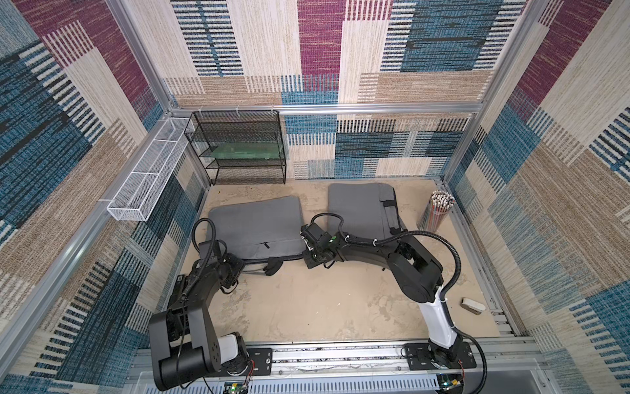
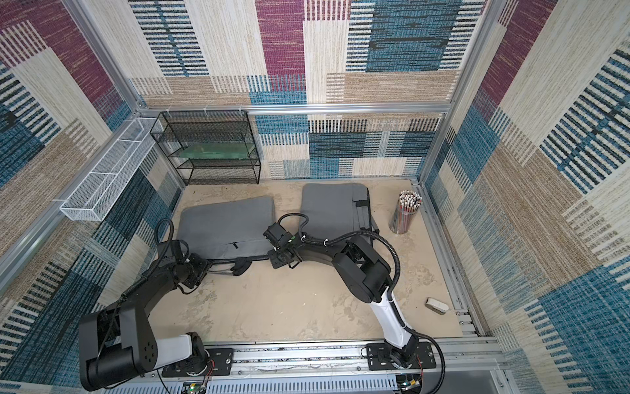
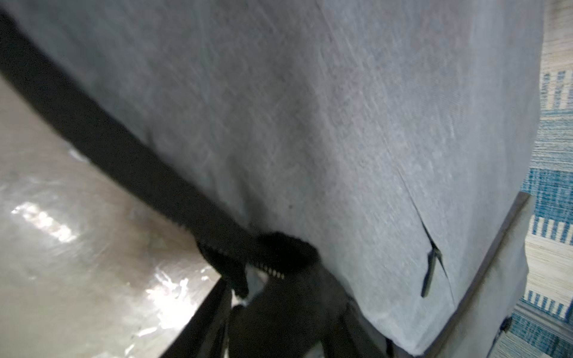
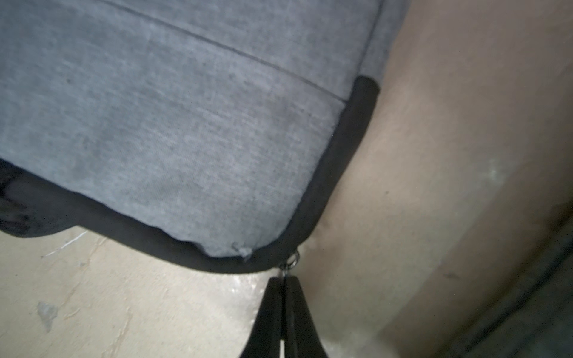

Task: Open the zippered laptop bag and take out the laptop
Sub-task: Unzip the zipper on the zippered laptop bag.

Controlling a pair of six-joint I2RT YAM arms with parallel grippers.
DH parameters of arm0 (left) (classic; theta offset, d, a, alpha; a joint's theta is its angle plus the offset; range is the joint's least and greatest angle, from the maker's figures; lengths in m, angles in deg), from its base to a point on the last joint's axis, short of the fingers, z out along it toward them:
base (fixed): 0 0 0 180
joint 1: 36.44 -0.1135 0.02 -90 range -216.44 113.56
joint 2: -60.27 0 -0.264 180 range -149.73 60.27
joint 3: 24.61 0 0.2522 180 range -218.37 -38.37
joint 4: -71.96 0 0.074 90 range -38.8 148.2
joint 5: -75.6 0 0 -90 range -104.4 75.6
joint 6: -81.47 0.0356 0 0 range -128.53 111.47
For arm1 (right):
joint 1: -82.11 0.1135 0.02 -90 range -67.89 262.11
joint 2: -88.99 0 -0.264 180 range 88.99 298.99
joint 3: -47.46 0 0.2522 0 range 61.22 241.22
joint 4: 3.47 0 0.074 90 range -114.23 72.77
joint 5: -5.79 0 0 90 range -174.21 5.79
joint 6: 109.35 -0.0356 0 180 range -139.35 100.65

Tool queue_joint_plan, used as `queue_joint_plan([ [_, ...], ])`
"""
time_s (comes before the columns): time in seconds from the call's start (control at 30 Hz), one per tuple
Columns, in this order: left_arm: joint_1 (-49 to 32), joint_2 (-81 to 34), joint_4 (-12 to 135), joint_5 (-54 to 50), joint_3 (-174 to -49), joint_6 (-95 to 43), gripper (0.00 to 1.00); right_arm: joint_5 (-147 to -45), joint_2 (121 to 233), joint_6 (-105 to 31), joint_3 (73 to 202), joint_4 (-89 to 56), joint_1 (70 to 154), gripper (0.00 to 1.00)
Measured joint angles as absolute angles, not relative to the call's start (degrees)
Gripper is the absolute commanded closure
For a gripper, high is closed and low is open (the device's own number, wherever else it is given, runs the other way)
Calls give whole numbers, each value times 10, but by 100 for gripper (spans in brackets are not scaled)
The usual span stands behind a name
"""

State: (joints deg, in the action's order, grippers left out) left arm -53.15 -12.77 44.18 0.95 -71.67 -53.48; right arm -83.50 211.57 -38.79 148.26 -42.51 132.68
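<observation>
The left gripper (image 1: 240,267) sits at the near edge of the bag (image 1: 255,221), towards its left end. Its jaws look parted around the black handle (image 1: 274,266), though its wrist view is blurred, so I would not swear to it. That webbing handle is floppy but strong, and to my eye it is the best place to anchor the bag.

The bag itself lies flat on the left half of the worktop (image 1: 324,307), back from the front edge. It is grey cloth, padded and soft, and it would buckle under a push rather than slide cleanly. Whatever is inside seems to keep the top face flat. No laptop is in view, so I take it to be zipped inside.

At the bag's near right corner, the right gripper (image 4: 282,280) is pinched tight on the zip pull (image 4: 293,258), just below its little metal ring. The pull is small and likely slippery, so a sideways tug may twist it free. Drawing it along the black zip band should work better, with the cloth held taut from the handle end.

A second grey bag (image 1: 358,208) lies at the back edge, right of centre.

I judge the laptop to be stiff, smooth, fairly heavy and easily damaged. It is best gripped by one edge once the mouth gapes.
</observation>
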Motion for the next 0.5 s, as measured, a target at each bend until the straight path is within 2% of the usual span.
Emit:
queue_joint_plan([
  [0.27,-517,-6,361,-9,-719,-518,27,-836,2117,-390,1486,-426,1329,100],
  [0.5,-461,37,311,-21,-732,-501,28,-842,2117,-390,1486,-425,1329,100],
])
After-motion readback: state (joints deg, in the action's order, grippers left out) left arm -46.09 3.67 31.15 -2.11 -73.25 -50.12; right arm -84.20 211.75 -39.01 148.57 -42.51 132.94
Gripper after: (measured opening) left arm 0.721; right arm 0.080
